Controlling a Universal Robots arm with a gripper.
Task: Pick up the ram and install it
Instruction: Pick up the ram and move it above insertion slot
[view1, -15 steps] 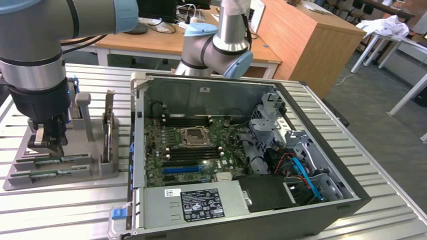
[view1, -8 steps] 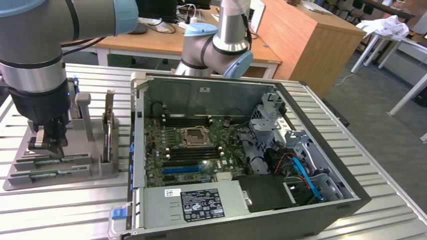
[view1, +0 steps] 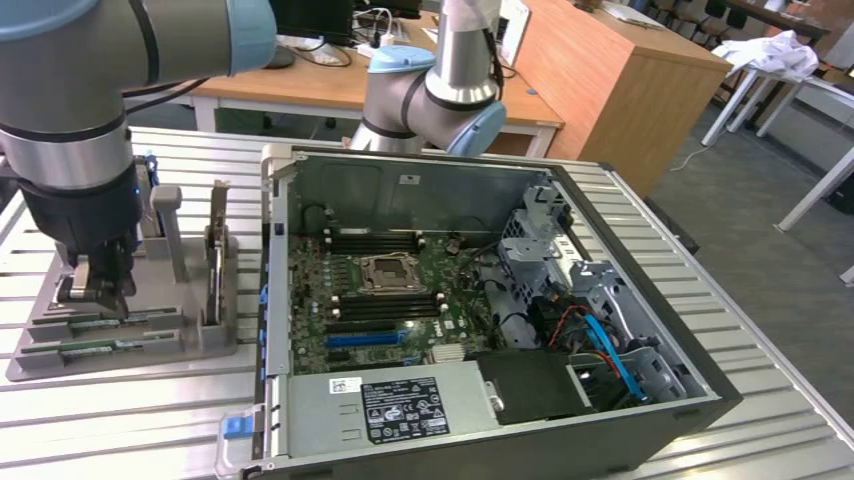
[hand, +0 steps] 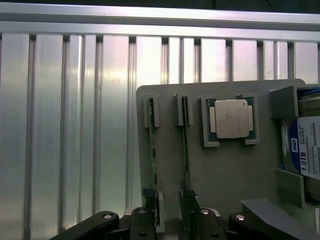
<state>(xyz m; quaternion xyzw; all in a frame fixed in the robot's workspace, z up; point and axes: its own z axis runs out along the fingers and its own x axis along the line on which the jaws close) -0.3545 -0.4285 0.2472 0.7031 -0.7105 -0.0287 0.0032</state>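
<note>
Two ram sticks stand on edge in slots of a grey holder: one ram stick and a second ram stick beside it. In the exterior view they appear as green strips on the holder at the exterior view's left. My gripper hangs just above the near ends of both sticks, open, with nothing between its fingers. In the exterior view the gripper reaches down over the holder.
A square silver processor and a hard drive also rest in the holder. The open computer case lies at the middle of the slatted metal table, its motherboard and black memory slots exposed. A second robot arm stands behind.
</note>
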